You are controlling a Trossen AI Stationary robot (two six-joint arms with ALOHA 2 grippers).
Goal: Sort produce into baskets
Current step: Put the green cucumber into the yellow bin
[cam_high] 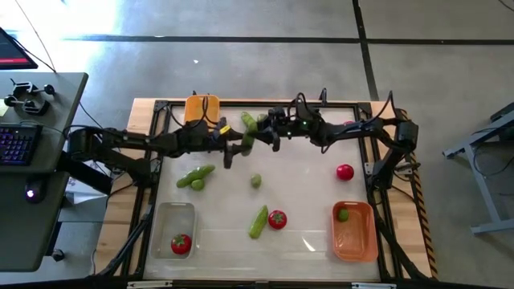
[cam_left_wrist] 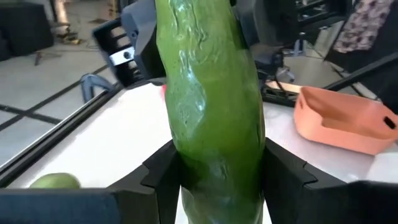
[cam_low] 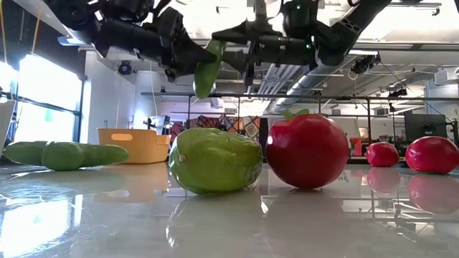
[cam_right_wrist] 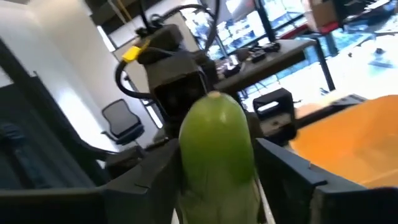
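A green cucumber [cam_low: 206,70] hangs tilted in the air over the far middle of the table, between my two grippers. My left gripper [cam_left_wrist: 221,180] comes from the table's left and is shut on it. My right gripper [cam_right_wrist: 217,177] comes from the right; its open fingers stand on either side of the cucumber's other end [cam_right_wrist: 214,124]. On the table lie more produce: tomatoes [cam_high: 344,171] [cam_high: 277,218], a lime [cam_high: 255,181], a cucumber [cam_high: 259,221] and a green cluster [cam_high: 195,177]. My left gripper pinches the cucumber's two sides [cam_left_wrist: 186,168] between its two fingers, which lie across it. The fingers come about level from the table's left. The cucumber reaches on past the fingers toward the right arm and is clear of the table. My right gripper: a sliver of gap shows beside one finger [cam_right_wrist: 280,174]; whether the other finger touches, I cannot tell.
A yellow-orange basket [cam_high: 201,108] stands at the far edge, left of the grippers. A clear basket [cam_high: 165,217] at the near left holds a tomato [cam_high: 181,243]. An orange basket [cam_high: 357,241] at the near right holds a lime [cam_high: 343,213].
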